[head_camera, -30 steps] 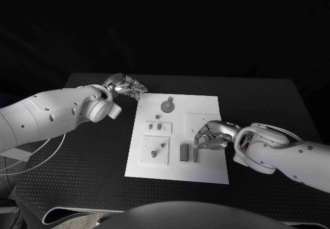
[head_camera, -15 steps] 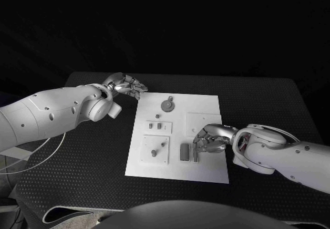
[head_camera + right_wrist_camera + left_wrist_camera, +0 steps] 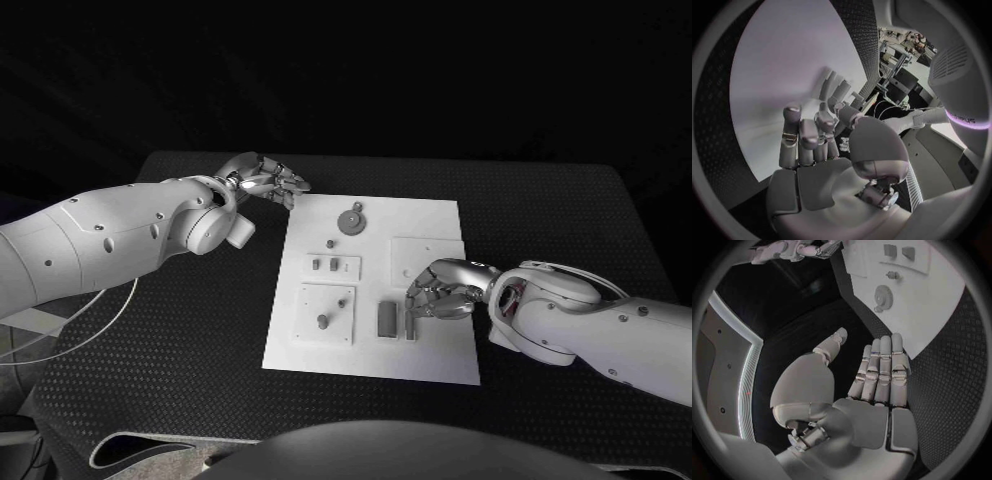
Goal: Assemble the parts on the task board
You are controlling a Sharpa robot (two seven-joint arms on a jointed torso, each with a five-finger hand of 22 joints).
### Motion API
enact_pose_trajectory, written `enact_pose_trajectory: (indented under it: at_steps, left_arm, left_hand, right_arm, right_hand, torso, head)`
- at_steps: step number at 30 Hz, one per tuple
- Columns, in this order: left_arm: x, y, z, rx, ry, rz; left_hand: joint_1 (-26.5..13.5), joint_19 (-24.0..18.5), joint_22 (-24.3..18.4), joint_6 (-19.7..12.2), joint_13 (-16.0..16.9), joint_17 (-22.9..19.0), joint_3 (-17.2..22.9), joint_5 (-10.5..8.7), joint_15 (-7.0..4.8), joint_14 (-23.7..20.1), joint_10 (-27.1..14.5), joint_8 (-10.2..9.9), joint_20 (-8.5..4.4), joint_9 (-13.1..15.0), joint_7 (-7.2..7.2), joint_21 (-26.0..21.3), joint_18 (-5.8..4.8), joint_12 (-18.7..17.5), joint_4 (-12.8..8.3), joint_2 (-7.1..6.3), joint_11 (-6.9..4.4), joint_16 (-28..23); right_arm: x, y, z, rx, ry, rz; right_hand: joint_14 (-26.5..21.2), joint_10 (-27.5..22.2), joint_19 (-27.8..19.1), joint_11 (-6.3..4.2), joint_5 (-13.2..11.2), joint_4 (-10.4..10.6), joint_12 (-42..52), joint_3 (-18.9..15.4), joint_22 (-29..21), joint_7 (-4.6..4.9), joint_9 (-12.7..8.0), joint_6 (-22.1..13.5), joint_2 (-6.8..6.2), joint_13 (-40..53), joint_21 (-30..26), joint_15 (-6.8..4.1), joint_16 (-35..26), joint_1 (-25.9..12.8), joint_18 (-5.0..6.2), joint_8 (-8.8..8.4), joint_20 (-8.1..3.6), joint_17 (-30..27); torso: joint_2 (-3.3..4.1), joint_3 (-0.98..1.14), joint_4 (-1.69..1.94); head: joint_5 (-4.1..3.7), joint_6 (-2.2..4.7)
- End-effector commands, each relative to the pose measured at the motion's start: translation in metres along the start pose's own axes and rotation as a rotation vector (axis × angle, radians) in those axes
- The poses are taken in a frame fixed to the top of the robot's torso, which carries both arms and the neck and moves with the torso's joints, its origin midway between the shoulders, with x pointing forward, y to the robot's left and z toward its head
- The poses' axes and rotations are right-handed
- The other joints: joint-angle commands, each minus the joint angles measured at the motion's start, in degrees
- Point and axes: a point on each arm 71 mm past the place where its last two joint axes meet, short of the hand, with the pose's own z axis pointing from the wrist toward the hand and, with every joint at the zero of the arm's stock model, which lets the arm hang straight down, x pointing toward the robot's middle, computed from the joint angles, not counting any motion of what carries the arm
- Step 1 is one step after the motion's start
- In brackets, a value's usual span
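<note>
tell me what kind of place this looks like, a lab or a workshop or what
Most likely a robotics lab test bench. A white task board carrying small grey parts lies on a black table, and the right hand works at it against a dark backdrop.

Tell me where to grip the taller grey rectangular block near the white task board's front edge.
Take the grey rectangular block across its two long side faces, from above. It lies alone in its recess on the white task board, long axis front to back. The right hand hovers beside it, probably best placed.
</note>
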Motion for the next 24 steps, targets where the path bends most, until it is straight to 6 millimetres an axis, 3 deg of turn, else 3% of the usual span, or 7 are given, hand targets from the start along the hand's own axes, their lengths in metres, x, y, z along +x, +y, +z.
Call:
enact_pose_trajectory:
  at_steps: [1,17,24]
  left_arm:
    - [0.0016,-0.0015,0.0002,0.01,0.014,0.0]
    - [0.0013,-0.0013,0.0002,0.009,0.014,0.0]
    - [0.0013,-0.0013,0.0,0.008,0.014,0.0]
  left_hand:
    - [-0.41,-0.13,0.07,0.24,0.08,0.1,0.07,-0.24,0.18,0.37,0.03,0.1,0.01,-0.02,0.2,-0.3,1.17,0.03,0.31,0.18,-0.19,-0.39]
    - [-0.39,-0.14,0.08,0.25,0.08,0.13,0.09,-0.24,0.17,0.37,0.03,0.11,0.01,-0.02,0.19,-0.3,1.18,0.03,0.34,0.22,-0.19,-0.41]
    - [-0.39,-0.14,0.08,0.25,0.08,0.14,0.09,-0.24,0.17,0.38,0.03,0.11,0.01,-0.02,0.19,-0.3,1.18,0.03,0.35,0.23,-0.19,-0.42]
  right_arm:
    - [-0.0018,0.0009,0.0003,-0.012,-0.032,-0.011]
    - [0.0031,0.0002,0.001,-0.005,0.023,-0.019]
    - [0.0052,0.0009,0.0035,0.01,0.008,-0.065]
  right_hand:
    - [0.1,-0.34,0.11,-0.07,-0.06,-0.26,0.34,0.04,0.97,2.07,-0.15,-2.25,-0.89,-0.01,0.18,0.43,-0.23,0.18,0.82,-0.39,-0.37,0.01]
    - [0.11,-0.54,0.19,0.02,-0.06,0.66,0.53,-0.21,0.87,2.14,-0.48,-1.85,-2.39,-0.14,0.07,0.55,-0.29,-0.38,0.82,-0.05,-0.42,-0.01]
    - [0.15,-0.45,0.21,-1.46,-0.06,0.57,1.09,-0.17,0.94,0.55,0.43,2.66,-1.91,-0.02,0.12,-0.7,-0.31,0.29,0.82,2.77,-0.39,-0.02]
  torso:
    - [0.01,0.02,-0.01]
    - [0.01,-0.01,0.0]
    - [0.0,0.0,0.01]
  head:
    - [0.01,0.04]
    - [-0.04,-0.08]
    - [0.02,-0.14]
